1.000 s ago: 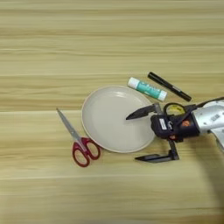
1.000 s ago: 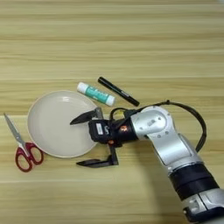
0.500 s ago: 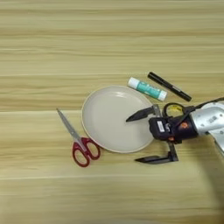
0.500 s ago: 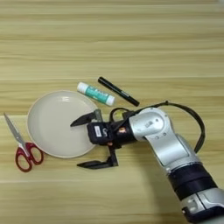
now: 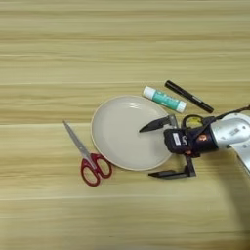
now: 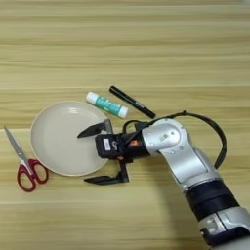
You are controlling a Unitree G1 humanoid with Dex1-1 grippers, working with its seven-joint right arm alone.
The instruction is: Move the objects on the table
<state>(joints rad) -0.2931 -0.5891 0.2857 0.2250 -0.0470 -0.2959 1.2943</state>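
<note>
Two task objects lie near the middle of the wooden worktop [image 5: 122, 44]: a round beige plate [image 5: 124, 134] and, just beyond its upper right rim, a white glue stick [image 5: 164, 99] with a teal label. The stick lies flat, its long axis slanting from upper left down to lower right, the plain white end toward the upper left; whether it touches the rim cannot be told. A black marker [image 5: 188, 96] lies just right of it on much the same slant, close but apart. Red-handled scissors [image 5: 87, 156] lie left of the plate, blades pointing up-left, handles near the plate's lower left edge.

The gripper [image 5: 157, 150] reaches in from the right with its two black fingers spread wide, holding nothing; one fingertip is over the plate's right part, the other is over the worktop past its lower right edge.

Only the right eye view shows the whole silver forearm [image 6: 183, 156] and its looping black cable [image 6: 215, 134].
</note>
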